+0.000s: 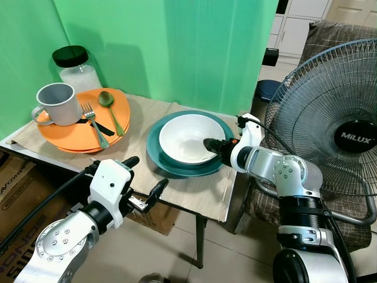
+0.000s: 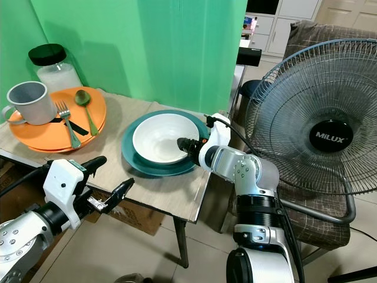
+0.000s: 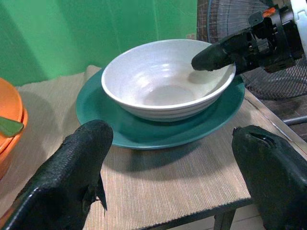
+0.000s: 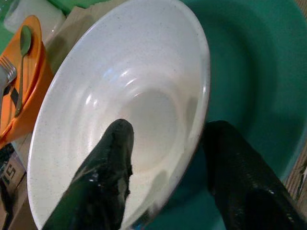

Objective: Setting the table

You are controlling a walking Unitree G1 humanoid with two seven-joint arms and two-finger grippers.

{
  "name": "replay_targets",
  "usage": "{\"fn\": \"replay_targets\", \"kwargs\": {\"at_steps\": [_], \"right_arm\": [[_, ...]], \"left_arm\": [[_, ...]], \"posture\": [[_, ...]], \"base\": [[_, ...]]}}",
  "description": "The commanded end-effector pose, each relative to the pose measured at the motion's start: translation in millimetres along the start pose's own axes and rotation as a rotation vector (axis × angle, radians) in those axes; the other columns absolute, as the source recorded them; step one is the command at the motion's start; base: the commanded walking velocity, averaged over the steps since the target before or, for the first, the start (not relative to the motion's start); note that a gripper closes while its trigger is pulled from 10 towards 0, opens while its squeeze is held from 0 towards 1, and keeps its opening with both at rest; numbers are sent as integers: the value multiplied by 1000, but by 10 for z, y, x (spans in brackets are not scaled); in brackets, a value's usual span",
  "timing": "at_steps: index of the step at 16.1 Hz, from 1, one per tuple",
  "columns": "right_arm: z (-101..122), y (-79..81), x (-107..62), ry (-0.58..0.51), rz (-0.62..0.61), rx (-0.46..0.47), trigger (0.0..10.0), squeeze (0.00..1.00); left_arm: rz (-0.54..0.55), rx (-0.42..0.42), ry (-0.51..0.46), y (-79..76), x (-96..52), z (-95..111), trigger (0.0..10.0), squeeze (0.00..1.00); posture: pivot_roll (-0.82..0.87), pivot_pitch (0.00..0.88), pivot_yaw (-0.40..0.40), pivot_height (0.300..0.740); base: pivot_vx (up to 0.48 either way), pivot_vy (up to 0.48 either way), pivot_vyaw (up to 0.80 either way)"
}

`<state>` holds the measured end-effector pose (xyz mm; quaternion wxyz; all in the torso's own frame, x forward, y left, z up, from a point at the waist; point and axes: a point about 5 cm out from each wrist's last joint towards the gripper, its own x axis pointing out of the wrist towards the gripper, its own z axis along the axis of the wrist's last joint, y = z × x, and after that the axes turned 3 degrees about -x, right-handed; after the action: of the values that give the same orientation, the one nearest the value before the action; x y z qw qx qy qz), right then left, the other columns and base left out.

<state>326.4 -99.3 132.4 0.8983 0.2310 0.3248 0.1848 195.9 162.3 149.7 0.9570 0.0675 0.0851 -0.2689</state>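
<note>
Two black fingers of the right hand (image 4: pixel 165 184) straddle the white bowl's (image 1: pixel 187 137) rim, one inside, one outside, slightly parted. That bowl sits on a teal plate (image 1: pixel 171 165) near the desk's (image 1: pixel 194 194) right edge. Left hand (image 1: pixel 144 180) hovers spread wide beside the front edge.

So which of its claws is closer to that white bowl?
The right. The right gripper straddles the white bowl's rim, one finger inside and one outside. The left gripper hangs open off the table's front edge, short of the teal plate.
</note>
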Motion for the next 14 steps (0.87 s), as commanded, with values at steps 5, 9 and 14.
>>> {"fn": "replay_targets", "kwargs": {"at_steps": [5,9,14], "right_arm": [[63,48,11,-36,17,-14,0,0],[57,81,12,-81,39,-58,0,0],[59,73,12,-95,53,-15,0,0]], "left_arm": [[-13,19,-9,-17,3,37,10000,0],[-15,34,-5,-17,6,35,10000,0],[6,31,-11,10,13,48,10000,0]], "posture": [[102,0,25,740],[103,0,26,740],[105,0,31,740]], "base": [[0,0,0],[0,0,0],[0,0,0]]}}
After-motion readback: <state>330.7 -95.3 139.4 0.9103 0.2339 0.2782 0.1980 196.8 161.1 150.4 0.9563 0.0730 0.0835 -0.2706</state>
